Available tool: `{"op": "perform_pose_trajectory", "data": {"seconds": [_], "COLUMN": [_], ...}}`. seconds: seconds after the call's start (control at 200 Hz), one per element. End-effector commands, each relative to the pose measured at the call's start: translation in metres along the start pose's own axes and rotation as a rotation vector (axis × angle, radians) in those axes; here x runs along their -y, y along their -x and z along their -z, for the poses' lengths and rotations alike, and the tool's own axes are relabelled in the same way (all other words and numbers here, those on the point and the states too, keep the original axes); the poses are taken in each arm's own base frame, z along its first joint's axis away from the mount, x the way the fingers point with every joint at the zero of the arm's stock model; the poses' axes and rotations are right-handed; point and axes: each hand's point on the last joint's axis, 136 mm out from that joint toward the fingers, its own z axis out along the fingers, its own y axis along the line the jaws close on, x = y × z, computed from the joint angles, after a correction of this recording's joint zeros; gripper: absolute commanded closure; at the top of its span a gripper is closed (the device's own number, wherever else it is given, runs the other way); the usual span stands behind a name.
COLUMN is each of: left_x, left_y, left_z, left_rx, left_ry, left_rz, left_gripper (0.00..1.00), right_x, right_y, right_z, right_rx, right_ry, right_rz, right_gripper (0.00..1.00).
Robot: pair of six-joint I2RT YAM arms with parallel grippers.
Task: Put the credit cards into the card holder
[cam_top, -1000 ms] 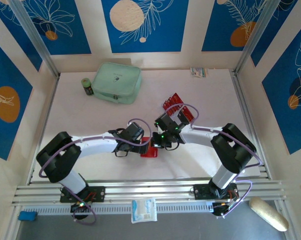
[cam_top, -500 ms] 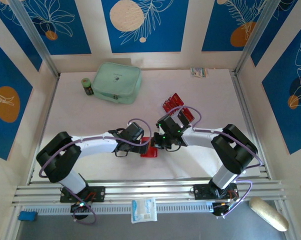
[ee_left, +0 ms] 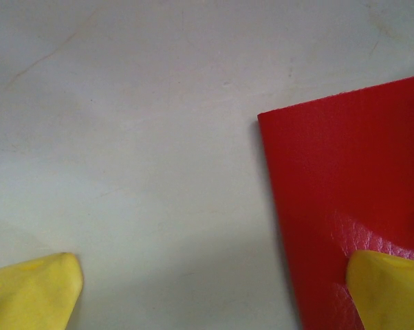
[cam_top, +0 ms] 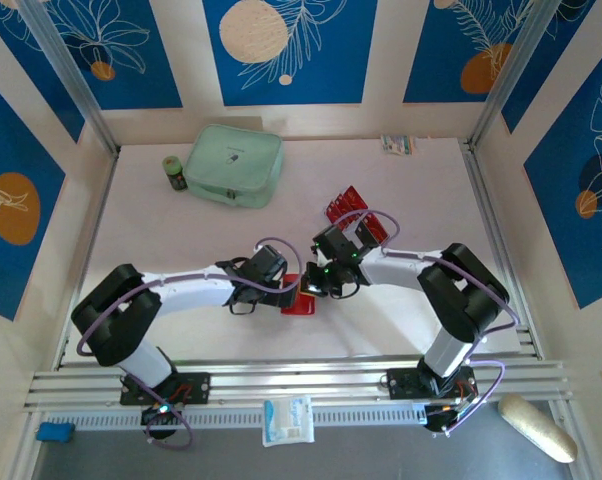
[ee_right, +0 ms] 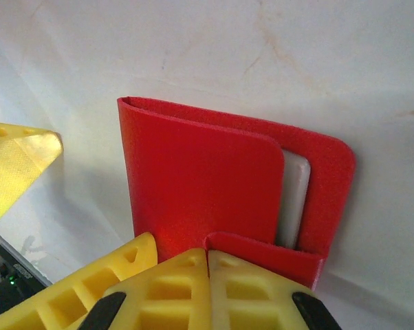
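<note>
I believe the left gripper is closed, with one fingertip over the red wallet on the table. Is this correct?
No: the left gripper is open, not closed. The left wrist view shows its yellow fingertips wide apart, one over the bare table, the other over the red wallet.

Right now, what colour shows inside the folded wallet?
Pale grey-white; the wallet itself is red. It shows best in the right wrist view.
</note>
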Motion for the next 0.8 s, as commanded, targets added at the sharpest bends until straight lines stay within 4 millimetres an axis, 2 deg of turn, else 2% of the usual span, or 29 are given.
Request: {"op": "perform_pose_trajectory", "data": {"seconds": [0.0,0.24,0.38,0.515,0.65,0.795], "left_x": [-0.005,0.002,0.0,-0.005,-0.008,-0.008], "left_y": [-0.033,-0.034,-0.036,-0.04,-0.042,-0.039], "left_z": [-0.01,-0.016,-0.016,-0.016,-0.017,-0.017], "left_rx": [-0.11,-0.118,-0.118,-0.12,-0.121,-0.12], "left_ry": [0.0,-0.029,-0.025,-0.012,0.001,0.011], "left_rz": [0.005,0.027,0.026,0.024,0.018,0.01], "left_gripper": [0.0,0.0,0.0,0.0,0.0,0.0], "right_x": [0.112,0.146,0.156,0.156,0.154,0.14], "right_y": [-0.075,-0.117,-0.13,-0.128,-0.119,-0.107], "right_z": [-0.02,-0.035,-0.044,-0.043,-0.034,-0.031], "right_rx": [-0.241,-0.261,-0.22,-0.182,-0.139,-0.114], "right_ry": [-0.401,-0.521,-0.567,-0.561,-0.528,-0.449], "right_rz": [-0.172,-0.206,-0.2,-0.213,-0.23,-0.216], "right_gripper": [1.0,1.0,1.0,1.0,1.0,1.0]}}
